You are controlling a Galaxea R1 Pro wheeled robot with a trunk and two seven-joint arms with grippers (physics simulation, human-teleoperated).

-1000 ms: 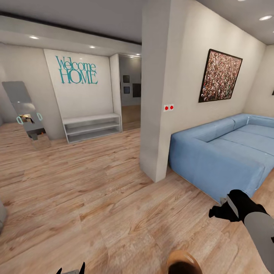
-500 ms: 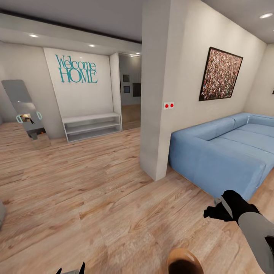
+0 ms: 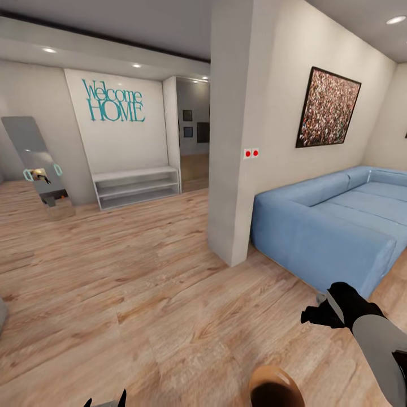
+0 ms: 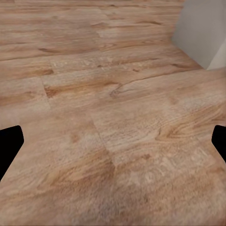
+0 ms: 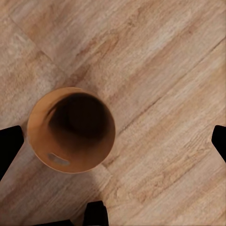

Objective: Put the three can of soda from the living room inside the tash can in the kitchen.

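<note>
You're in the living room with no soda cans in sight; the trash can (image 5: 71,130) sits on the plank floor (image 3: 141,294), straight out past your right jaws (image 5: 113,141), off to one side of their centreline, and it looks empty, just dark brown inside; the slot handle is on the wall nearest the camera. In the head view its brown rim (image 3: 273,386) pokes in at the bottom edge.

What I'd worry about: the right arm hangs low with the blue sofa (image 3: 333,226) just beyond it; swing the base that way and the forearm could clip the sofa corner. The white pillar (image 3: 232,169) is also close if you drive forward. And the bin is near your base; roll ahead carelessly and you may knock it over.

Right jaws are spread wide, dark tips at both frame edges, nothing between them; left jaws (image 4: 113,141) are equally wide, pointed at bare floor, holding nothing.
</note>
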